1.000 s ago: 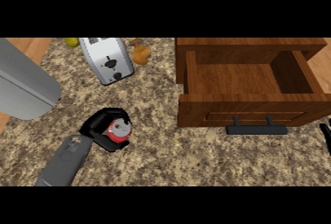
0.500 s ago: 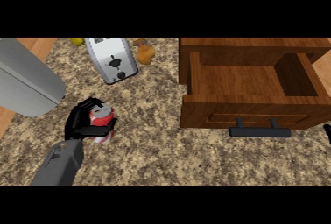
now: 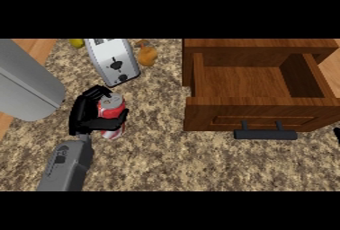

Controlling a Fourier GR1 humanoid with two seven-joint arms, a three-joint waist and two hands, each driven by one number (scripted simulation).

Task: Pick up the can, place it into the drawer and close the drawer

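Your left hand [image 3: 83, 115] wraps red metal can [image 3: 111, 108] at left edge of speckled counter [image 3: 172, 157], for carrying into open wooden drawer [image 3: 259, 112].

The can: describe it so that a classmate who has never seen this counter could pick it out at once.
Start at the open wooden drawer on the speckled counter and look left. Just below the silver toaster, the left hand curls round a red can with a silver top, the only red thing there.
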